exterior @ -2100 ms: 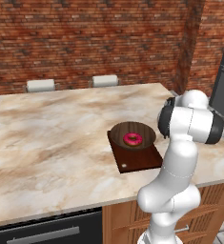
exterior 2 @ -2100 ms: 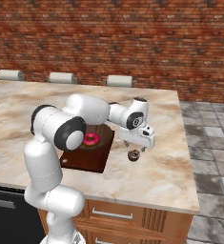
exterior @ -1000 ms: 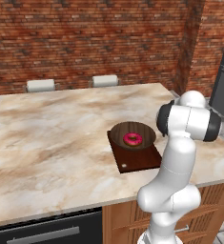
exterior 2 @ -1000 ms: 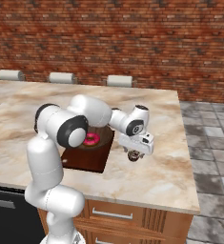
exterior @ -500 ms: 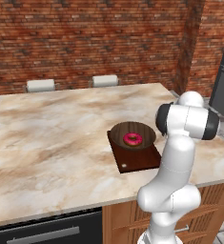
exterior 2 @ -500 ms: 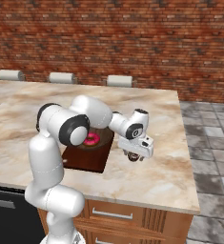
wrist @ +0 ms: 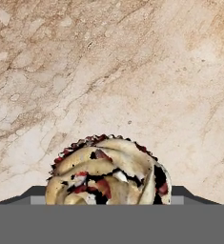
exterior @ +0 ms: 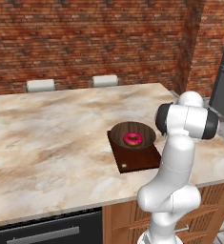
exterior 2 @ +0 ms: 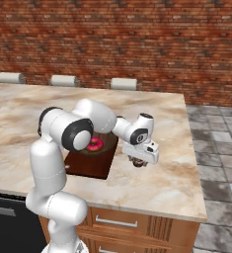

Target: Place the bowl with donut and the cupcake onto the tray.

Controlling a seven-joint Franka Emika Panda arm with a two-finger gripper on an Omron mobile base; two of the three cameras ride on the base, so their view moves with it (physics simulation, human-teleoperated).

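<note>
The dark wooden bowl (exterior: 118, 134) sits on the far half of the reddish-brown tray (exterior: 137, 159), with the pink donut (exterior: 132, 139) inside it. In the right base view the donut (exterior 2: 94, 145) and tray (exterior 2: 90, 167) lie just left of my hand. The cupcake (wrist: 108, 169), with swirled cream topping and red bits, stands on the marble counter to the right of the tray. My gripper (exterior 2: 137, 161) is lowered over the cupcake (exterior 2: 136, 163). In the hand view the gripper (wrist: 108, 193) is closed on the cupcake, a finger against each side.
The marble counter (exterior: 51, 138) stretches wide to the left of the tray. Its right edge (exterior 2: 199, 163) and front edge are near the cupcake. Three pale stool tops (exterior 2: 123, 83) stand along the far side before a brick wall.
My hand has come down over the cupcake and shifted slightly toward the tray. The bowl, donut and tray have not moved.
</note>
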